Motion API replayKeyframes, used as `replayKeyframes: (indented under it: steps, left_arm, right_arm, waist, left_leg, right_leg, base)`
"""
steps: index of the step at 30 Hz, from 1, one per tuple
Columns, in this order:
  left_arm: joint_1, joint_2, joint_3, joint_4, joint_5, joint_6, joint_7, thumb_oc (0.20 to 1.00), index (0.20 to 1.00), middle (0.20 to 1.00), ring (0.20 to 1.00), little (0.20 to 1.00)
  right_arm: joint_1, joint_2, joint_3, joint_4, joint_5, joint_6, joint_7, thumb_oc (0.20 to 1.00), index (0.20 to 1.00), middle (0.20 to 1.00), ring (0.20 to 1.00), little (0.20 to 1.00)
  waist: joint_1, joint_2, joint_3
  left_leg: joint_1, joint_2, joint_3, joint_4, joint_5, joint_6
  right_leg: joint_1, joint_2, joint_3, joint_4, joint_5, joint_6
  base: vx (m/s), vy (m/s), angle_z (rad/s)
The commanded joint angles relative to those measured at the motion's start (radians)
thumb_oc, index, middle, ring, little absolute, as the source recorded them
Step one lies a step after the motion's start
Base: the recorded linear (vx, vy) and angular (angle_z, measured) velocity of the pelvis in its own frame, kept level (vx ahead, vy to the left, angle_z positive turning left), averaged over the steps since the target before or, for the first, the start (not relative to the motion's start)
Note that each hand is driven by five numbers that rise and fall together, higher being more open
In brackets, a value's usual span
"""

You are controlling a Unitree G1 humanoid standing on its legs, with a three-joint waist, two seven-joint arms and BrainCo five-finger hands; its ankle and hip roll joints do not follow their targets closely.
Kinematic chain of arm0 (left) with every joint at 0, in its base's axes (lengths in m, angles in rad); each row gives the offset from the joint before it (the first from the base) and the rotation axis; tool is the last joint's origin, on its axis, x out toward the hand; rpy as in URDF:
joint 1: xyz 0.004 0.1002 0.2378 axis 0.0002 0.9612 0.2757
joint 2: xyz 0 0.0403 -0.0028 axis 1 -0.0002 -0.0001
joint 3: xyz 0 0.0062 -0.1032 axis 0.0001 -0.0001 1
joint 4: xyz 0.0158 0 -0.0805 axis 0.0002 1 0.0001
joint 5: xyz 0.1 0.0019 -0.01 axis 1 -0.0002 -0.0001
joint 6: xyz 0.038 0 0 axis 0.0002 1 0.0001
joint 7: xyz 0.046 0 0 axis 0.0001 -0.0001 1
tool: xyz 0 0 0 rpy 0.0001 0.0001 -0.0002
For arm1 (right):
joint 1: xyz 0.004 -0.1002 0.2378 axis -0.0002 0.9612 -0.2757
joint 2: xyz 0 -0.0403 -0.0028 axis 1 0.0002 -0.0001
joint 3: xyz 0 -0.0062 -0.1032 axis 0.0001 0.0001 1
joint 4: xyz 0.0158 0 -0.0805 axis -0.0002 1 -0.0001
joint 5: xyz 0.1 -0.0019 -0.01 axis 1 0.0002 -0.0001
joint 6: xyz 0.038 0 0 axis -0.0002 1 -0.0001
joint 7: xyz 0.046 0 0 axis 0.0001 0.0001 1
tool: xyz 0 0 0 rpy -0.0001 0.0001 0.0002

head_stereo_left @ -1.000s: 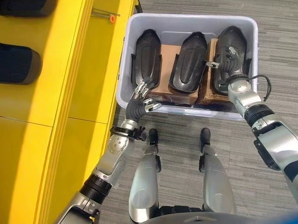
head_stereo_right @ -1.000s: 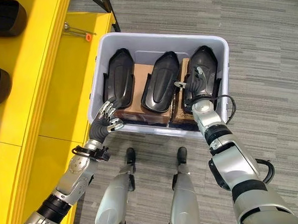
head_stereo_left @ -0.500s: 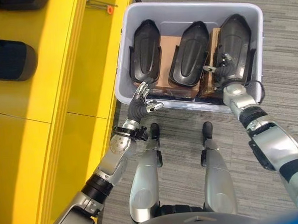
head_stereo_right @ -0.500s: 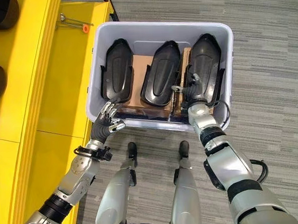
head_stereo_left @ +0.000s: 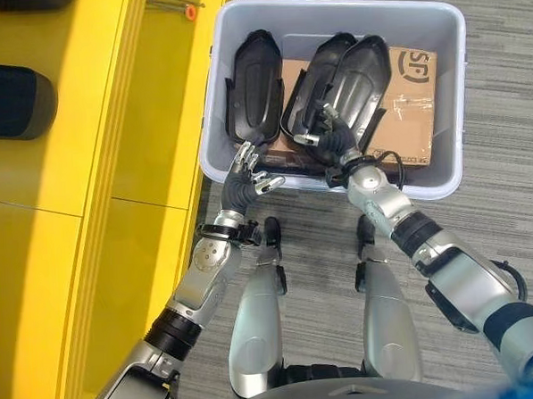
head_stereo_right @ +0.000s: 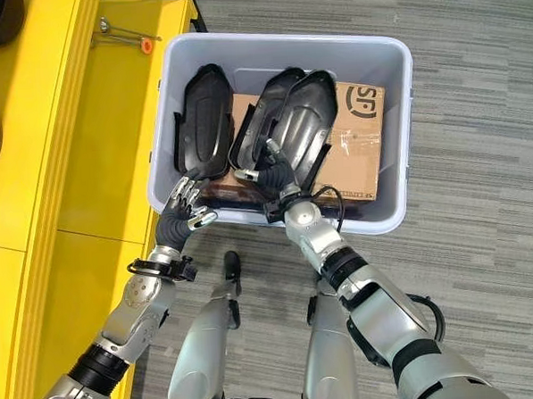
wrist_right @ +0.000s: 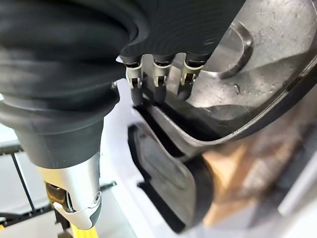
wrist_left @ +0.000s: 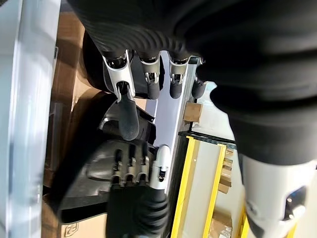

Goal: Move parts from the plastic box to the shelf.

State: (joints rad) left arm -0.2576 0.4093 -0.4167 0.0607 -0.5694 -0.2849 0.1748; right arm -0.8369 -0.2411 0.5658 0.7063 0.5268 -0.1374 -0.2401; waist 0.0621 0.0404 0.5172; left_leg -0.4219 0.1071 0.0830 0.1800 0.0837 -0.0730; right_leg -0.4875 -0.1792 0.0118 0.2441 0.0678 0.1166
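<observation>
So far, two black parts sit on the yellow shelf at 9 o'clock, and three wait in the grey plastic box. The right robot hand curls round the lower end of one black moulded part, tilted over its neighbour above the cardboard carton. The left robot hand, fingers loose, hovers at the box's near wall beside the leftmost part. An orange-tipped tool lies on the shelf at 12 o'clock.

The shelf parts (both dark) are cut off at the edge.
</observation>
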Motion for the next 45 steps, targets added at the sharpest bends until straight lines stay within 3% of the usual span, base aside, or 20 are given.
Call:
replayKeyframes:
  steps: [1,12,21,26,34,45]
  left_arm:
    - [0.028,0.026,0.014,-0.093,0.015,-0.047,0.009,1.0,1.0,1.0,1.0,1.0]
    - [0.059,0.039,0.042,-0.11,0.027,-0.045,0.004,1.0,1.0,1.0,1.0,1.0]
    - [0.069,0.046,0.057,-0.115,0.033,-0.039,-0.007,1.0,1.0,1.0,1.0,1.0]
    - [0.076,0.049,0.064,-0.122,0.041,-0.039,-0.006,1.0,1.0,1.0,1.0,1.0]
    - [0.07,0.041,0.054,-0.121,0.036,-0.036,0.006,1.0,1.0,1.0,1.0,1.0]
    - [0.072,0.052,0.058,-0.138,0.031,-0.045,0.016,1.0,1.0,1.0,1.0,1.0]
  right_arm:
    - [-0.019,-0.016,-0.042,-0.052,-0.01,-0.041,-0.005,1.0,1.0,1.0,1.0,1.0]
    - [0.076,-0.222,-0.178,-0.254,-0.08,-0.064,-0.063,1.0,1.0,1.0,1.0,1.0]
    - [0.16,-0.302,-0.238,-0.406,-0.133,-0.079,-0.058,1.0,1.0,1.0,1.0,1.0]
    - [0.197,-0.295,-0.273,-0.467,-0.176,-0.092,-0.074,1.0,1.0,1.0,1.0,1.0]
    - [0.168,-0.207,-0.27,-0.419,-0.15,-0.095,-0.116,1.0,1.0,1.0,1.0,1.0]
    - [0.135,-0.169,-0.299,-0.304,-0.121,-0.101,-0.167,1.0,1.0,1.0,1.0,1.0]
  waist:
    - [0.012,-0.028,-0.024]
    - [-0.021,-0.057,-0.022]
    - [-0.042,-0.074,-0.029]
    - [-0.046,-0.076,-0.035]
    - [-0.037,-0.072,-0.034]
    - [-0.025,-0.057,-0.014]
  left_leg:
    - [-0.063,0.015,-0.035,0.139,-0.093,-0.001]
    - [-0.057,0.026,-0.032,0.149,-0.106,-0.002]
    - [-0.065,0.033,-0.033,0.151,-0.103,-0.003]
    - [-0.064,0.032,-0.035,0.148,-0.105,-0.003]
    - [-0.078,0.029,-0.04,0.155,-0.103,-0.001]
    - [-0.1,0.021,-0.048,0.17,-0.107,0.004]
  right_leg:
    - [0.015,-0.053,-0.014,0.013,0.013,0.035]
    - [0.021,-0.045,-0.012,0.014,0.006,0.036]
    - [0.012,-0.04,-0.01,0.017,0.007,0.037]
    - [0.014,-0.039,-0.012,0.017,0.006,0.038]
    - [0.01,-0.041,-0.018,0.019,0.007,0.037]
    - [-0.004,-0.045,-0.018,0.029,0.007,0.037]
  base:
    - [0.0,0.0,0.0]
    - [0.0,-0.001,0.01]
    - [0.0,0.0,0.0]
    - [0.0,0.0,0.0]
    - [0.0,0.0,0.0]
    - [0.0,0.002,0.01]
